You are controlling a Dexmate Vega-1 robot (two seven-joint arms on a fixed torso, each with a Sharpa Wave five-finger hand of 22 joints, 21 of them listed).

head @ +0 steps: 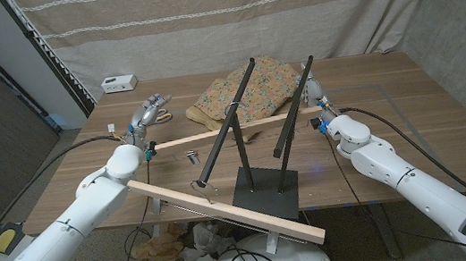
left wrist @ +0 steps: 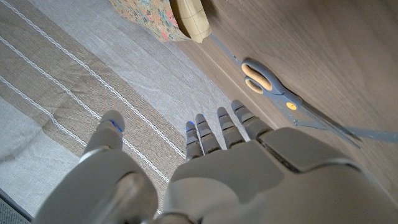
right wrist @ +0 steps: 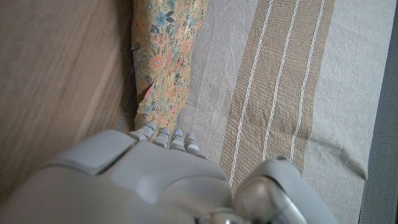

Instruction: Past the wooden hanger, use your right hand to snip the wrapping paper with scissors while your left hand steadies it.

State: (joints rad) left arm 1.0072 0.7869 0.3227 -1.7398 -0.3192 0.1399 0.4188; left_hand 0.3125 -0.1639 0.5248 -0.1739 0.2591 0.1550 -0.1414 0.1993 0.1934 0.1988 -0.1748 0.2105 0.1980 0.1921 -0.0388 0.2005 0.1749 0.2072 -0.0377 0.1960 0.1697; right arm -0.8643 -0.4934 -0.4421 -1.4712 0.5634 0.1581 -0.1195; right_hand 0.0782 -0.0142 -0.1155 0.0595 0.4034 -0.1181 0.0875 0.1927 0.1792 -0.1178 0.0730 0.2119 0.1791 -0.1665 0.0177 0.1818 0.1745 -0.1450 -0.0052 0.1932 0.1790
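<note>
A long wooden slat (head: 226, 211) lies nearest the camera in the head view, running diagonally across the front of the table (head: 413, 125) from the left arm toward the front edge. Behind it stands a black stand (head: 263, 190) with 2 slanted black bars rising from a flat base. A second wooden bar (head: 233, 129) spans horizontally between the 2 arms, passing the stand's bars.

The left hand (head: 146, 113) is past this bar, raised over the table, fingers (left wrist: 219, 132) apart and extended, holding nothing. The scissors (left wrist: 280, 93), with grey blades and yellow-lined handles, lie on the table just beside its fingertips, not gripped.

The right hand (head: 315, 93) is at the far side of the bar near the right edge of the wrapping paper (head: 250, 90). Its fingers (right wrist: 163, 136) are extended, holding nothing.

The wrapping paper, floral-patterned, lies crumpled on the far middle of the table, between the 2 hands. A small metal part (head: 192, 157) lies left of the stand.
</note>
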